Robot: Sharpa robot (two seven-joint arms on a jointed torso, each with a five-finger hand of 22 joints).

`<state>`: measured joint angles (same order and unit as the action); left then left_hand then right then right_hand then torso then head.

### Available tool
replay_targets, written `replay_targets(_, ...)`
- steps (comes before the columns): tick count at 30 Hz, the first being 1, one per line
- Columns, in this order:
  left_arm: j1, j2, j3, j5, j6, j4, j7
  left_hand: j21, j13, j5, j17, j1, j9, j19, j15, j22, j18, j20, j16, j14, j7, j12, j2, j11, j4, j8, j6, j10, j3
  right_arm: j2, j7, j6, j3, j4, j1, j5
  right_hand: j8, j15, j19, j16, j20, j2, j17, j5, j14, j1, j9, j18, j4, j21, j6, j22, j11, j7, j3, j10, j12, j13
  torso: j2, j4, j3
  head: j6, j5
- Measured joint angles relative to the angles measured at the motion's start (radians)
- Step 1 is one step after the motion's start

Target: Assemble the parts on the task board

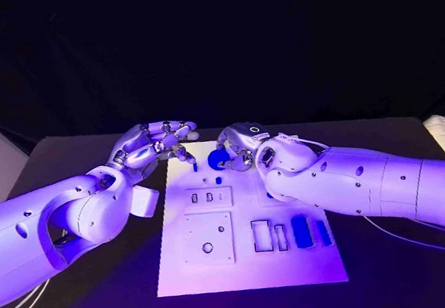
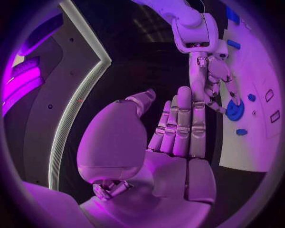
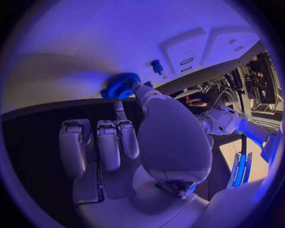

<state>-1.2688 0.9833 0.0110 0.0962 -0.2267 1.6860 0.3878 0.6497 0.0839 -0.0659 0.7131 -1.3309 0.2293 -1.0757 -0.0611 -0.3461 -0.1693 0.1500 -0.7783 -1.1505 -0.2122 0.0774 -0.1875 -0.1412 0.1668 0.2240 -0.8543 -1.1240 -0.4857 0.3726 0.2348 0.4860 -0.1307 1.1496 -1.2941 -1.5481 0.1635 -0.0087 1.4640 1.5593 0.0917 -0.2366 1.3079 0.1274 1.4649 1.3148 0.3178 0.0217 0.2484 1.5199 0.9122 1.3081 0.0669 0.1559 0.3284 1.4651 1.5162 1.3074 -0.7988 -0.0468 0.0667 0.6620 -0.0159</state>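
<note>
At the board's [image 1: 248, 272] far edge, from the head, we hold our right hand [image 1: 246, 145] on a blue gear [image 1: 218, 159]; our left hand [image 1: 154, 146] hovers beside that edge, fingers apart, empty. From the left wrist, our fingers [image 2: 181, 126] stand straight, gear [image 2: 235, 110] beyond. From the right wrist, thumb and finger pinch the gear [image 3: 121, 85] against the board [image 3: 89, 47].

The white task board [image 1: 253, 268] lies flat mid-table. A round blue toothed gear [image 1: 218, 159] sits at its far end — a small blue peg [image 1: 218, 179] just nearer. Blue blocks [image 1: 302, 232] lie beside empty slots at the near right.
</note>
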Motion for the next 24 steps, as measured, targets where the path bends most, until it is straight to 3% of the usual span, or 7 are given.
replay_targets(3,0.000,0.000,0.000,0.000,0.000,0.000,0.000,0.000,0.001,0.000,0.000,0.000,0.000,0.000,0.000,0.000,0.000,0.000,0.000,0.000,0.000,0.000,0.000,0.000,0.000,0.000,0.000,0.000,0.000,0.002,-0.003,-0.011,0.000,-0.002,0.000,0.011,-0.007,0.003,0.002,0.000,0.005,0.026,0.000,0.000,0.003,-0.041,-0.003,0.000,0.037,0.000,0.000,0.000,0.003,0.000,-0.098,0.003,0.000,0.000,0.000,0.0005,-0.0001,0.000,0.000)
replay_targets(6,0.000,0.001,0.000,0.000,0.000,0.000,-0.001,0.000,0.001,0.000,0.000,0.000,0.000,0.000,0.000,0.000,0.000,0.000,0.000,0.000,0.000,0.000,0.000,0.000,0.000,0.000,0.000,0.000,0.000,0.004,-0.007,-0.024,-0.001,-0.003,0.000,0.024,-0.013,0.007,0.002,0.002,0.005,0.065,0.000,0.020,0.000,-0.129,-0.005,0.000,0.045,0.000,-0.002,0.000,0.003,0.002,-0.165,0.003,0.000,0.000,0.000,0.0006,-0.0003,0.000,0.000)
replay_targets(8,0.000,0.001,0.000,0.000,0.000,0.001,-0.001,0.000,0.001,0.000,0.000,0.000,0.000,0.000,0.000,0.000,0.000,0.000,0.000,0.000,0.000,0.000,0.000,0.000,0.000,0.000,0.000,0.000,0.000,0.005,-0.012,-0.032,0.000,-0.002,-0.002,0.034,-0.013,0.007,0.002,0.004,0.005,0.083,0.000,0.043,0.000,-0.148,-0.006,0.000,0.046,0.000,-0.003,0.000,0.007,0.003,-0.171,0.000,0.000,0.000,0.000,0.0008,-0.0006,0.001,0.000)
replay_targets(12,0.000,0.001,0.000,0.000,0.000,0.000,-0.001,0.000,0.001,0.000,0.000,0.000,0.000,0.000,0.000,0.000,0.000,0.000,0.000,0.000,0.000,0.000,0.000,0.000,0.000,0.000,0.000,0.000,0.000,0.011,-0.019,-0.051,-0.001,-0.001,-0.002,0.050,-0.013,0.007,0.002,0.004,0.005,0.097,0.000,0.074,0.000,-0.162,-0.006,0.000,0.045,0.001,0.008,0.000,0.007,0.003,-0.170,0.000,0.000,0.000,0.000,0.0007,-0.0007,0.001,0.000)
replay_targets(24,0.000,0.003,0.000,0.000,0.000,0.001,-0.002,0.004,0.001,0.000,0.000,0.000,0.001,0.000,0.000,-0.001,0.000,0.000,0.000,0.000,0.000,0.000,0.000,0.000,0.000,0.000,0.000,0.000,0.000,0.054,-0.028,-0.068,-0.002,0.026,-0.001,0.077,-0.015,0.007,0.002,0.004,0.005,0.104,0.000,0.098,0.000,-0.168,-0.004,0.000,0.040,0.004,0.016,0.000,0.007,0.003,-0.151,0.000,0.004,0.000,0.000,0.0011,-0.0019,0.003,0.000)
